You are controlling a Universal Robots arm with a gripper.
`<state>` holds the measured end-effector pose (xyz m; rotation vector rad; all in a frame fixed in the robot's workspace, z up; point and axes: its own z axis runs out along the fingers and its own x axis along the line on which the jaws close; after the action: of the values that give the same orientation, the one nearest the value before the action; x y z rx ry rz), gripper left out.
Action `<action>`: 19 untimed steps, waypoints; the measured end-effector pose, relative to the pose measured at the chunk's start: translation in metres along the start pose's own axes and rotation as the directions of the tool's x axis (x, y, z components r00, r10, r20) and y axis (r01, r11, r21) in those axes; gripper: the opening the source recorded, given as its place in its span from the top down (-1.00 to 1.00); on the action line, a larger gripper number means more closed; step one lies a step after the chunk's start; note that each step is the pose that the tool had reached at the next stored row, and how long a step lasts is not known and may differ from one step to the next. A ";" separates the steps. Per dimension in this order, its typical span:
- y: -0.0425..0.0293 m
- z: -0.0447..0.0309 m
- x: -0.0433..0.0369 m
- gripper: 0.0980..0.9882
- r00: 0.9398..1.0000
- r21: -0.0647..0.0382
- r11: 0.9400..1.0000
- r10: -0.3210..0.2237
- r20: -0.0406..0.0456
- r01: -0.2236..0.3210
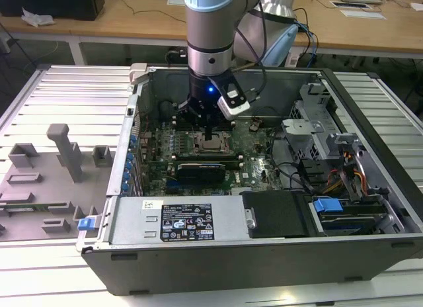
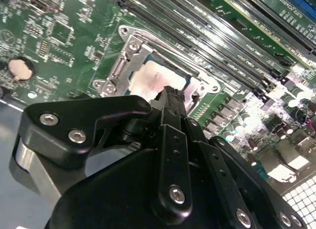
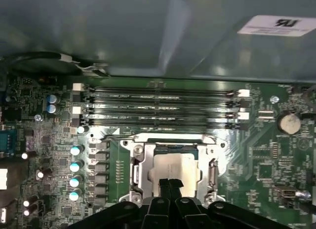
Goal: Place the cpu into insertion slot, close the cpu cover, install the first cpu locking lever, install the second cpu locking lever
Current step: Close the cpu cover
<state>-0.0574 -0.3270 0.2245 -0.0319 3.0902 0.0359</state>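
My gripper, fingers pinched together at lower centre, sits over the cpu beneath the lowered cpu cover. I judge locking is in hand, needing a precise push.

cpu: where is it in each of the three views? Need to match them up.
Exterior view: the cpu is a pale square in the socket, mid motherboard, directly under the gripper.
Second wrist view: pale patch inside the silver frame, just past the gripper.
First wrist view: pale square inside the silver frame, next to the gripper.
Shared landmark: the gripper's black tip, at the cpu's edge in every view.
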 end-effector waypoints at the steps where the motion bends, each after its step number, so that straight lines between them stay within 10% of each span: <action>1: -0.0002 0.0012 0.0016 0.98 1.000 0.000 1.000 0.000 0.000 0.000; 19: -0.0005 0.0168 0.0179 0.98 1.000 -0.012 1.000 -0.008 0.000 0.008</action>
<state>-0.0744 -0.3274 0.2068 -0.0440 3.0899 0.0543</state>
